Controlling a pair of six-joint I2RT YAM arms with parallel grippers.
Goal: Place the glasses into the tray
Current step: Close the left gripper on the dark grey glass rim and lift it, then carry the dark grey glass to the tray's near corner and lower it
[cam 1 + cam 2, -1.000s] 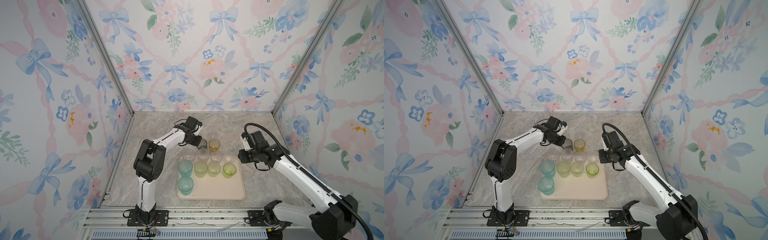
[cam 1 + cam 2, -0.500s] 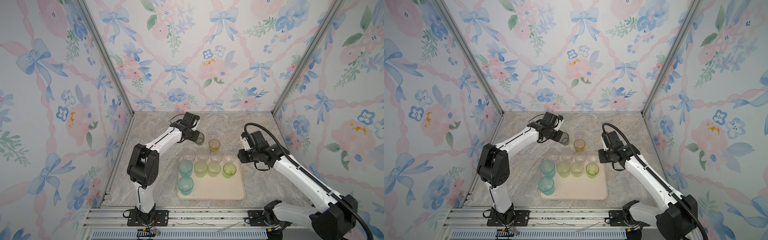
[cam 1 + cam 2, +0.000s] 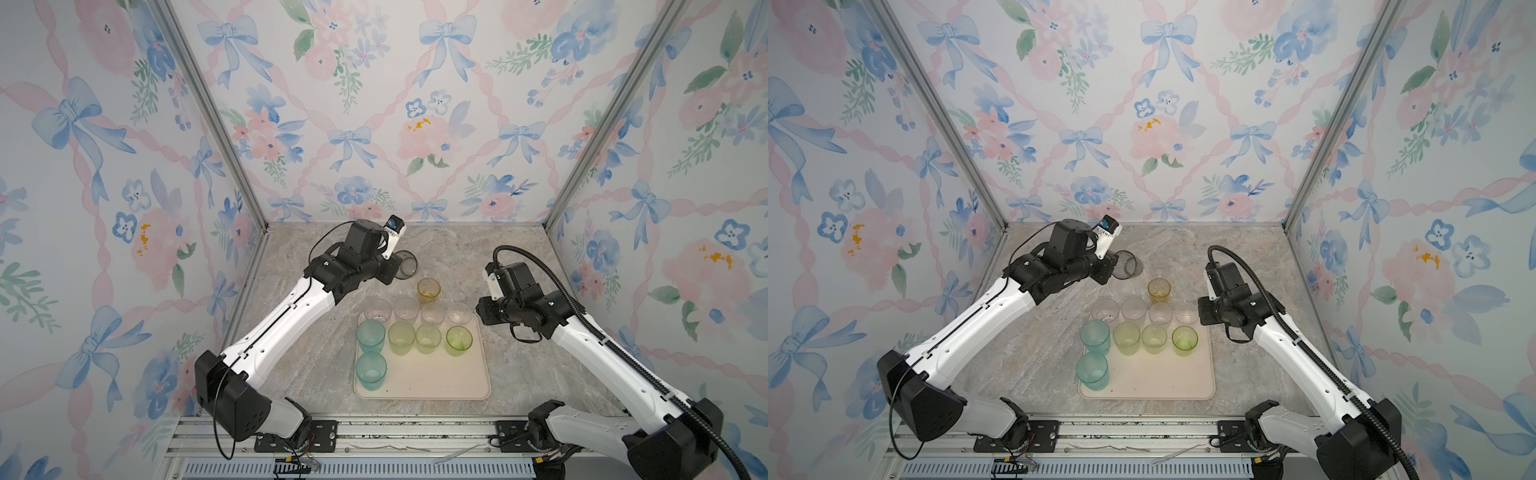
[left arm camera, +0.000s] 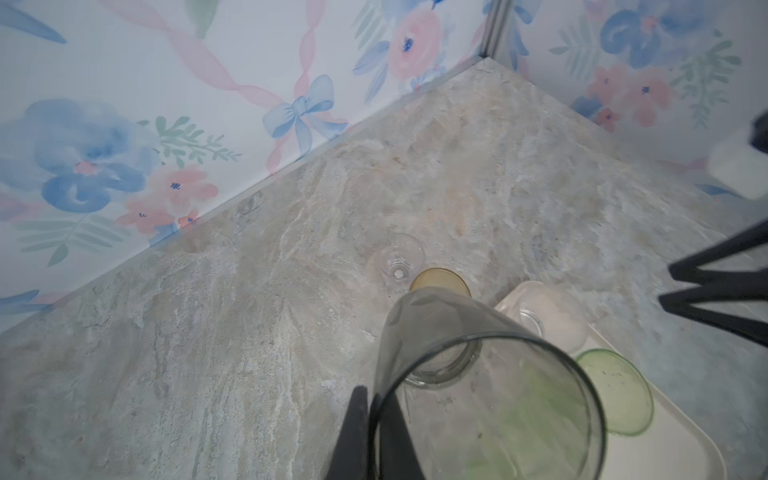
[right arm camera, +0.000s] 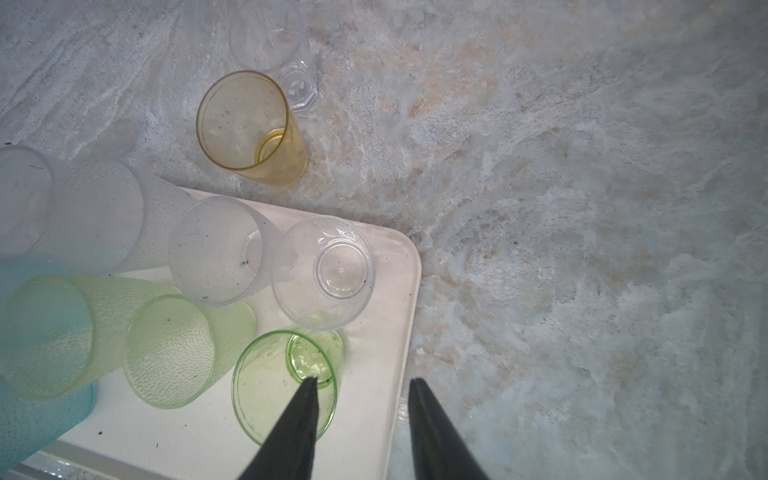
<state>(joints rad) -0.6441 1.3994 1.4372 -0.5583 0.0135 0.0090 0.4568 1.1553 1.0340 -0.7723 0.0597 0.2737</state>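
The cream tray [image 3: 436, 384] holds four clear glasses [image 3: 406, 308] along its far rim, then three yellow-green glasses [image 3: 401, 337] and two teal glasses [image 3: 371, 370]. The right gripper [image 5: 362, 382] hangs spread over the tray's right rim. Beyond the far rim, the left gripper [image 4: 374, 419] pinches the tilted smoky grey glass [image 4: 436, 324] by its lip, a grip only its wrist view shows. The amber glass [image 3: 428, 291] and the tiny clear glass [image 5: 270, 41], faint from above, stand there on the table [image 3: 316, 365].

teal glasses [image 3: 370, 336] 2 | yellow-green [image 3: 401, 337] 3 | frosted [image 3: 406, 308] 4 | grey [image 3: 405, 264] 1 | amber [image 3: 428, 291] 1 | tiny clear [image 5: 268, 39] 1 | tray [image 3: 436, 382] 1
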